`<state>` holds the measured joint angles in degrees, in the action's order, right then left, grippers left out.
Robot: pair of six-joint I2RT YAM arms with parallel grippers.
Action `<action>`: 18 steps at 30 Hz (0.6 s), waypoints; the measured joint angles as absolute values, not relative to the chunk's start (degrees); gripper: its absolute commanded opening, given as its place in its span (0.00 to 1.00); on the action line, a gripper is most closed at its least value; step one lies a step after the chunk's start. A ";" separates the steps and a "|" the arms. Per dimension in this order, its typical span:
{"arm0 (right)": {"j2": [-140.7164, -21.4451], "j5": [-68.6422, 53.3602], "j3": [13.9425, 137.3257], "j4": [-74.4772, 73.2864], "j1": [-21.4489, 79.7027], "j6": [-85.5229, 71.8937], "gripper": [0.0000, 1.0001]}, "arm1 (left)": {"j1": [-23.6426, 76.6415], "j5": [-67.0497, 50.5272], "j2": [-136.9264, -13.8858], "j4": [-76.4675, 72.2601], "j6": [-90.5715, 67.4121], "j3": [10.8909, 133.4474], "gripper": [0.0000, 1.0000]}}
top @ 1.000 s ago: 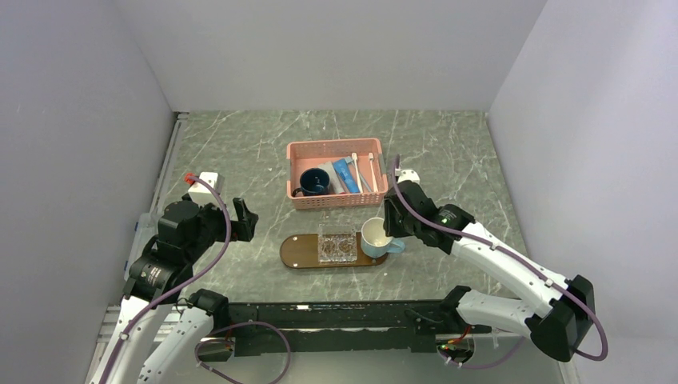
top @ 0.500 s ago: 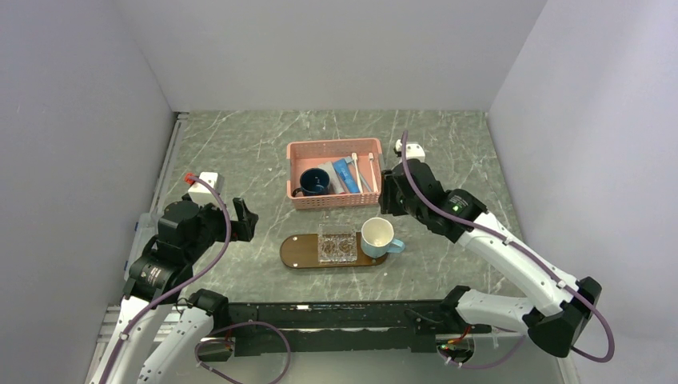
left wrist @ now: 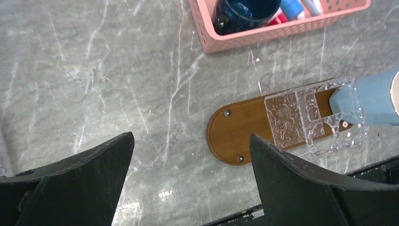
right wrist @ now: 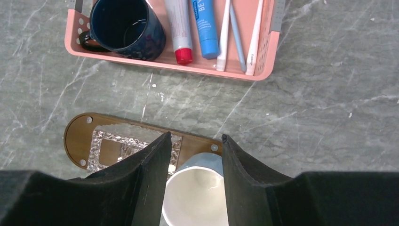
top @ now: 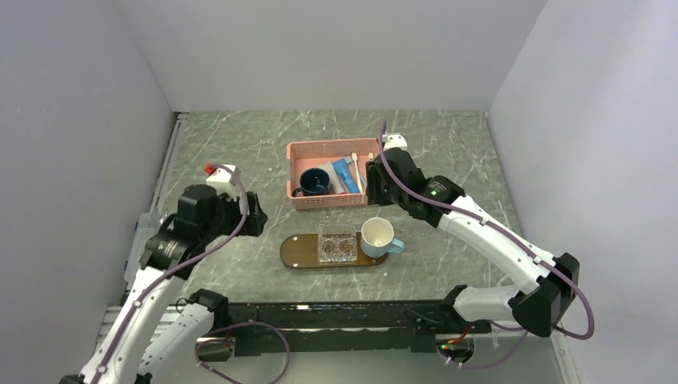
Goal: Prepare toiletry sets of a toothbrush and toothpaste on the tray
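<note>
Pink basket point(top: 336, 200) used as reference. Toothbrushes point(right wrist: 254, 35) lay side by side on the floor at the basket's right end, heads toward the far wall, one close against the right wall. Blue toothpaste tube point(right wrist: 206, 28) lay flat just left of them, mid-basket, next to a red-capped tube point(right wrist: 179, 30). Dark mug point(right wrist: 124, 26) filled the basket's left end. Tray point(top: 297, 250) sat just in front of the basket, on the arm side, carrying a clear dish point(top: 337, 246) and a pale blue mug point(top: 378, 237). No brush or paste was on it yet.

Right claw point(right wrist: 195, 141) hung above the basket's near right corner, jaws partly apart, nothing between them. Left claw point(left wrist: 190, 141) sat well off the basket's near left side, jaws spread wide, empty.

Handling, judged:
- The brushes looked light, stiff, thin and smooth, so likely to slip or swivel in a pinch. Best taken across the handle around mid-length, fingers straddling one brush only. The middle ones were tightly packed, and the wall-side one left little finger room.
- The tube looked light with a soft body that would squash. Pinch across the flat faces toward the firmer cap end, gently.
- Nothing here seemed fragile except the mugs if they were knocked.
</note>
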<state>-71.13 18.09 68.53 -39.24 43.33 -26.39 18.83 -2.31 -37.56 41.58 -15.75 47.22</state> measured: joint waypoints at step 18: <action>-64.27 19.03 64.93 -35.88 43.33 -25.45 0.47 | 26.70 -2.59 -64.64 41.32 -17.72 64.42 0.98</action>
<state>-64.27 19.03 64.93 -35.88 43.33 -25.45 26.70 -2.59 -64.64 41.32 -17.72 64.42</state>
